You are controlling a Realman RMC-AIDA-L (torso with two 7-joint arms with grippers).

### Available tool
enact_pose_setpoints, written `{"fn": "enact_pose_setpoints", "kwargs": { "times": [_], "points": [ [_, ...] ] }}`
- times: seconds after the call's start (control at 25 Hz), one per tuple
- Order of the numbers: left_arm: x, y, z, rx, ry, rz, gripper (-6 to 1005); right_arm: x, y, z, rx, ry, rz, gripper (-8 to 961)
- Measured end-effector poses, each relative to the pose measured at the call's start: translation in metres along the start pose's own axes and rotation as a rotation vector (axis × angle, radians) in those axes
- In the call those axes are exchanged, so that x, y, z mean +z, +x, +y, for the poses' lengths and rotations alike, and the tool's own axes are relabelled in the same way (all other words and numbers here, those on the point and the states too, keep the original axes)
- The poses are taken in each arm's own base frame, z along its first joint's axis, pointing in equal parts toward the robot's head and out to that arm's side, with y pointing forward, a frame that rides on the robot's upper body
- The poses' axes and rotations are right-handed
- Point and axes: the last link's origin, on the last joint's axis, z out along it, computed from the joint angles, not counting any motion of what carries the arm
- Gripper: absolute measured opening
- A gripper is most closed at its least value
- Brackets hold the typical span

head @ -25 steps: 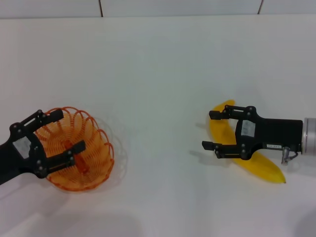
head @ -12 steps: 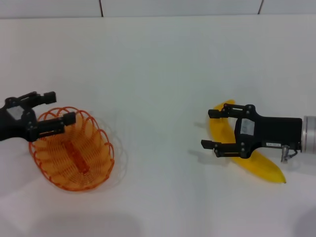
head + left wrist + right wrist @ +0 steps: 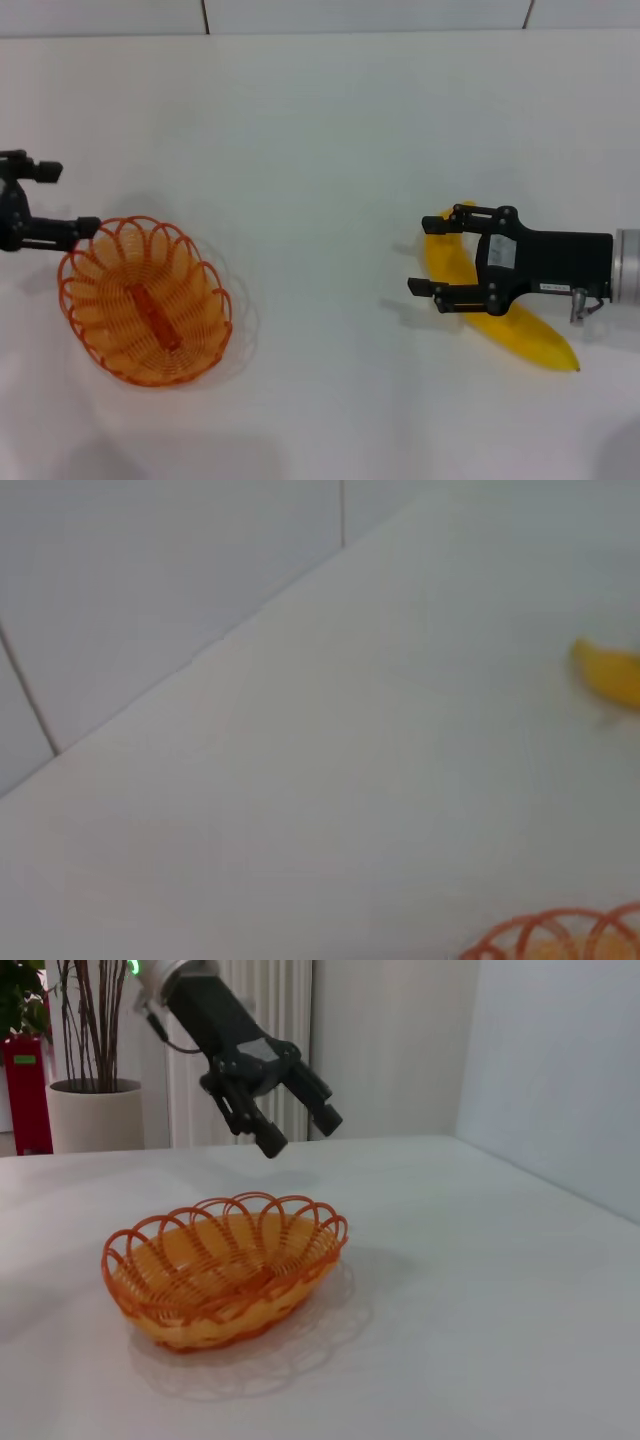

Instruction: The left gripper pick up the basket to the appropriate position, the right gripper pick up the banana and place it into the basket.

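The orange wire basket [image 3: 145,315] sits flat on the white table at the left; it also shows in the right wrist view [image 3: 225,1265] and its rim shows in the left wrist view [image 3: 560,930]. My left gripper [image 3: 68,198] is open and empty, raised just beyond the basket's far left rim, clear of it, as the right wrist view shows [image 3: 300,1132]. The yellow banana [image 3: 525,335] lies on the table at the right, its tip in the left wrist view [image 3: 608,672]. My right gripper [image 3: 422,255] is open and hovers over the banana's far half, fingers either side.
A tiled wall [image 3: 300,15] borders the table's far edge. Beyond the table's left side, the right wrist view shows a potted plant [image 3: 95,1110] and a white radiator [image 3: 270,1020]. Bare white tabletop [image 3: 320,200] lies between basket and banana.
My left gripper was already open and has pulled away from the basket to the left and back. The basket rests flat, as before. The right gripper has barely moved.
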Motion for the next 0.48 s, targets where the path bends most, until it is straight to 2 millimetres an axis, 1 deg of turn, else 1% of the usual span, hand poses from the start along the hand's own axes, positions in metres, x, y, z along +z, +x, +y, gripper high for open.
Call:
{"fn": "enact_pose_setpoints", "kwargs": {
  "times": [0.12, 0.2, 0.24, 0.28, 0.32, 0.36, 0.48],
  "points": [
    [0.006, 0.009, -0.005, 0.053, -0.010, -0.057, 875, 0.001, -0.001, -0.001, -0.003, -0.001, -0.001, 787],
    [0.009, 0.009, -0.007, 0.059, -0.018, -0.078, 875, 0.001, -0.002, -0.001, -0.005, -0.002, -0.002, 787],
    [0.015, 0.012, -0.009, 0.073, -0.034, -0.105, 875, 0.002, -0.002, -0.002, -0.006, -0.003, -0.002, 787],
    [0.015, 0.012, -0.009, 0.073, -0.034, -0.105, 875, 0.002, -0.002, -0.002, -0.006, -0.003, -0.002, 787],
    [0.030, 0.017, -0.010, 0.095, -0.073, -0.137, 875, 0.002, -0.002, -0.002, -0.007, -0.002, -0.002, 787],
    [0.037, 0.019, -0.011, 0.103, -0.086, -0.145, 875, 0.002, -0.002, -0.002, -0.007, -0.002, -0.001, 787],
    [0.046, 0.022, -0.013, 0.116, -0.091, -0.166, 875, 0.005, -0.004, -0.003, -0.012, -0.007, 0.001, 787]
  ]
}}
